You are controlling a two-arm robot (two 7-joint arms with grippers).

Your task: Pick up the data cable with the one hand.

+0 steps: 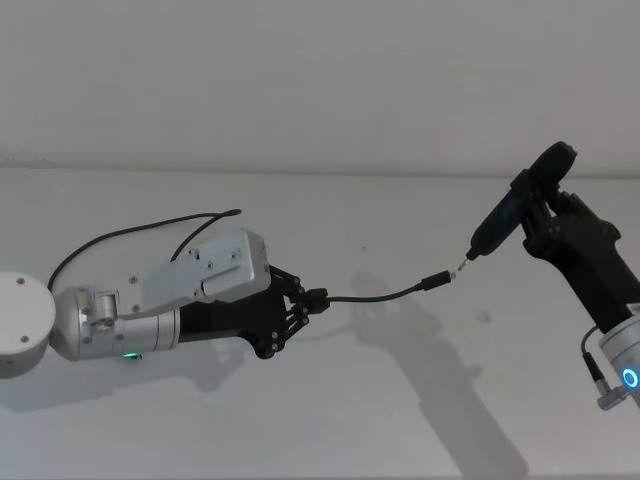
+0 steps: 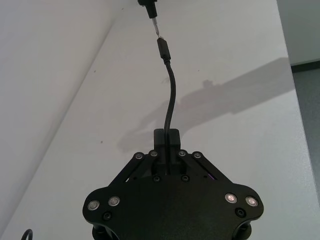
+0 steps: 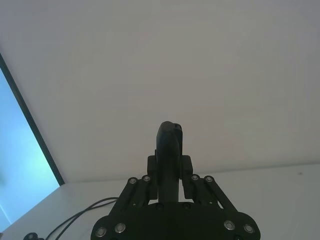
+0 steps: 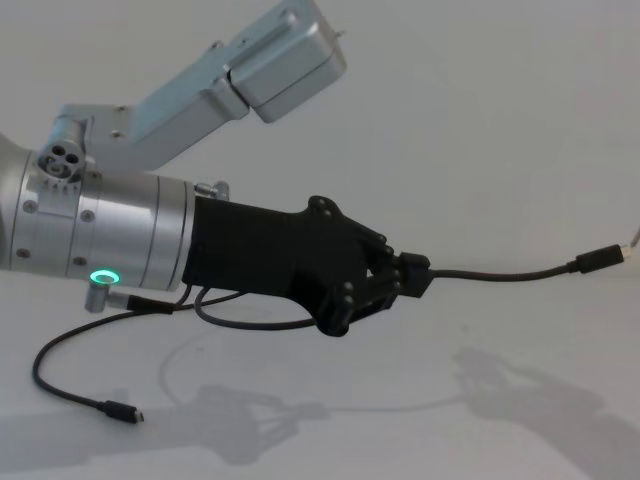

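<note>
Data cable [image 1: 385, 294] hangs clear above the white worktop [image 1: 400, 400], pinched partway along in the left gripper [image 1: 312, 299], its free plug reaching toward the pin tip of the narrow black device [image 1: 505, 215]. That device sits clamped in the right gripper [image 3: 170, 175], beyond the plug. The cable's other end trails below the left gripper; bare worktop spreads around.

Left tool [image 1: 318, 300] clamped, raised; right tool [image 1: 545, 215] clamped, raised.

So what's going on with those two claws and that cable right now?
Left gripper shut on data cable, lifted off table. Right gripper shut on pin-tipped device, tip at cable plug. Nothing in the way.
</note>
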